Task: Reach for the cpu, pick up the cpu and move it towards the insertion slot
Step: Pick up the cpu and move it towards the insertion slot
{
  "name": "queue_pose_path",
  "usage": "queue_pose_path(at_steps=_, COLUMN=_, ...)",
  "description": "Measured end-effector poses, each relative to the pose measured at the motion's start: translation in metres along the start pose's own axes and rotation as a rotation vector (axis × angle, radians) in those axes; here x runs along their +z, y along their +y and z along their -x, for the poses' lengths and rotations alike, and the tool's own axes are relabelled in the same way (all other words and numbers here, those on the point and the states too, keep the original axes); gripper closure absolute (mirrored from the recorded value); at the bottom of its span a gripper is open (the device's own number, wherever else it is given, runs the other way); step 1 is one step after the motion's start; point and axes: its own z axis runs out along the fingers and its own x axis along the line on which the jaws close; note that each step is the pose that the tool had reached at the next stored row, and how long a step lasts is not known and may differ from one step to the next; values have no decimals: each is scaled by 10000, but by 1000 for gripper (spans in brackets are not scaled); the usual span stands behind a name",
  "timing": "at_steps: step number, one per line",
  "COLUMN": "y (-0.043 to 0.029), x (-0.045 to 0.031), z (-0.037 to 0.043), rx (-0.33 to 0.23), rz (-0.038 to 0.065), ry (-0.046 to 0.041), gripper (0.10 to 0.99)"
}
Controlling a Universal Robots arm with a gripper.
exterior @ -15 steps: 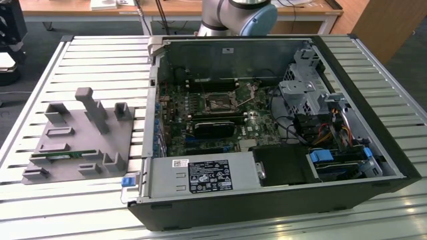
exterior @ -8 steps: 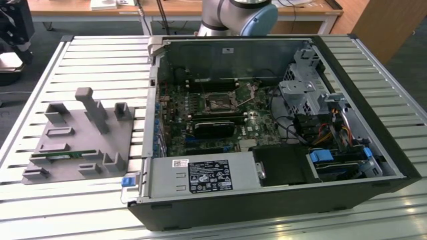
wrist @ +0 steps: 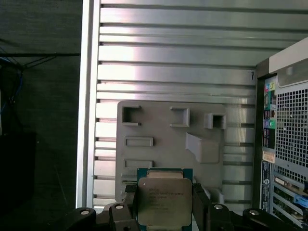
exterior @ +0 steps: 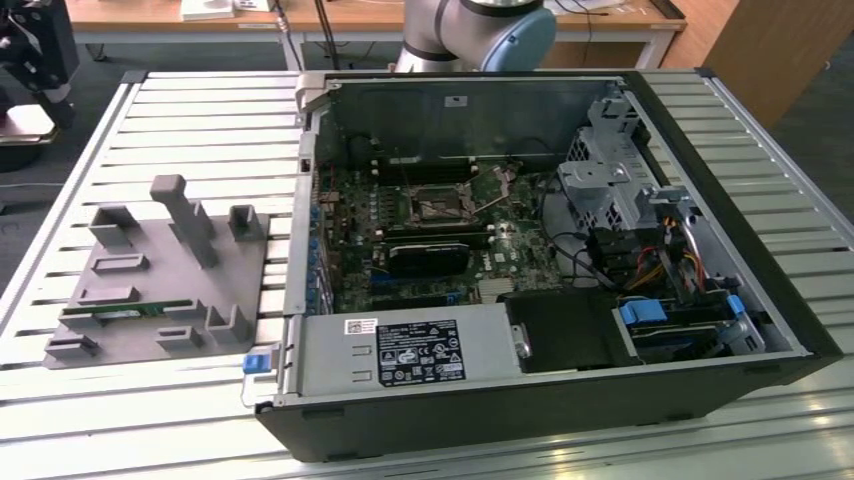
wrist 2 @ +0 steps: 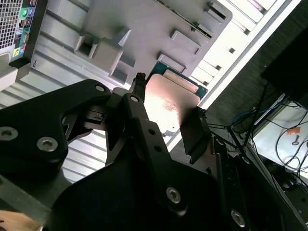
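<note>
My gripper is shut on the cpu, a flat square chip with a silvery metal top and a green edge. Black fingers press on two opposite sides of it. In the second wrist view the cpu sits between the same fingers, lifted well above the grey moulded tray. The tray lies on the slatted table beside the computer case. The insertion slot, a small square socket with a dark centre and metal frame, sits on the motherboard inside the open case.
The open computer case lies on the slatted metal table, with its rear panel close by in the first wrist view. On the tray lies a green memory stick. The arm's base stands behind the case.
</note>
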Motion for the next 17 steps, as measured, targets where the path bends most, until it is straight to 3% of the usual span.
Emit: queue_pose_path(at_steps=17, y=-3, x=-2, z=170, rx=0, rz=0, ry=0, gripper=545)
